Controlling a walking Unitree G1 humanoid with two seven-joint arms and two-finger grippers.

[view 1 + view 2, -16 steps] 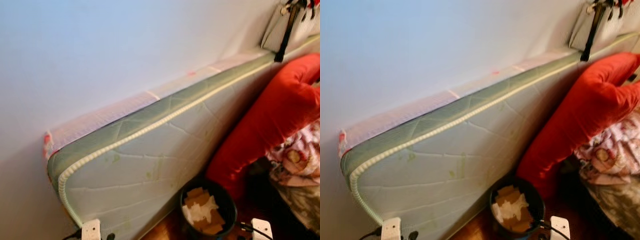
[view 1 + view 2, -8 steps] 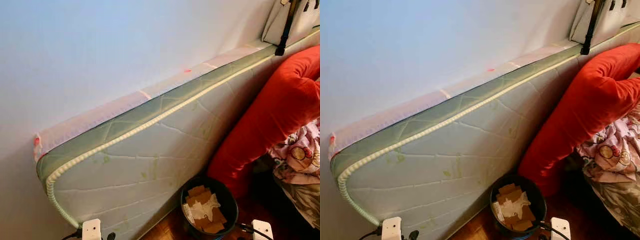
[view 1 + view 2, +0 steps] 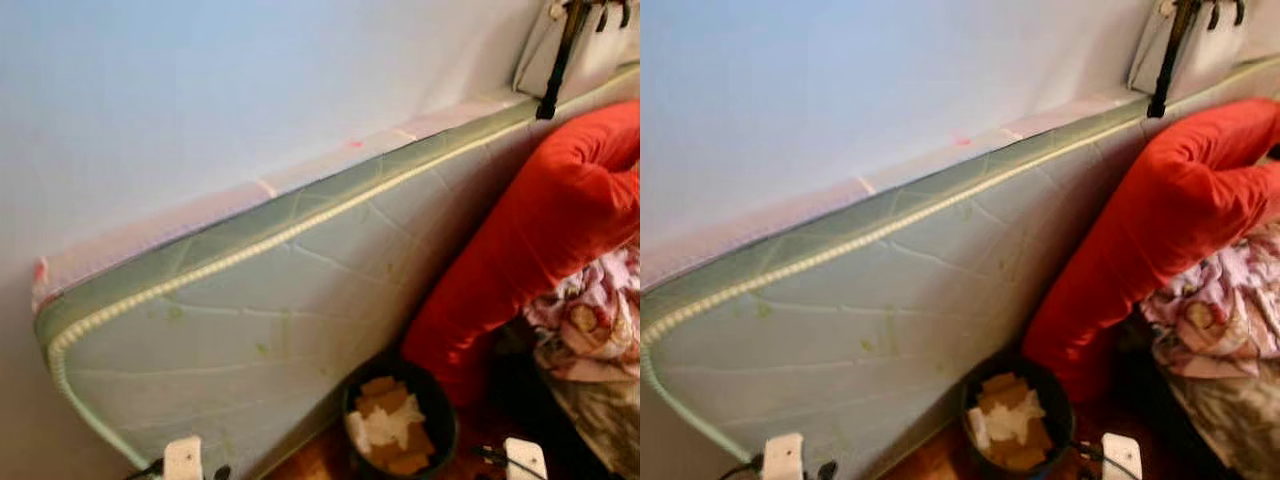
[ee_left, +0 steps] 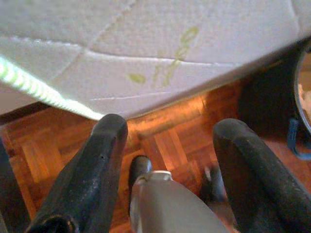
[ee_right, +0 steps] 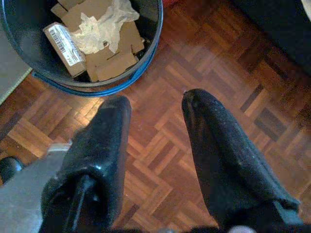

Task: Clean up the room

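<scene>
A pale green quilted mattress [image 3: 250,330] stands on edge against the light blue wall [image 3: 200,90]. A large red cushion [image 3: 530,240] leans on its face. At its foot, on the wooden parquet floor [image 5: 194,68], sits a dark round waste bin [image 5: 146,48] holding brown cardboard scraps [image 5: 109,60], crumpled white paper [image 5: 104,26] and a barcode label [image 5: 63,39]; its print is illegible. The left gripper [image 4: 170,160] hangs above the floor beside the mattress, fingers apart, empty. The right gripper [image 5: 155,145] hangs just beside the bin, fingers apart, empty.
</scene>
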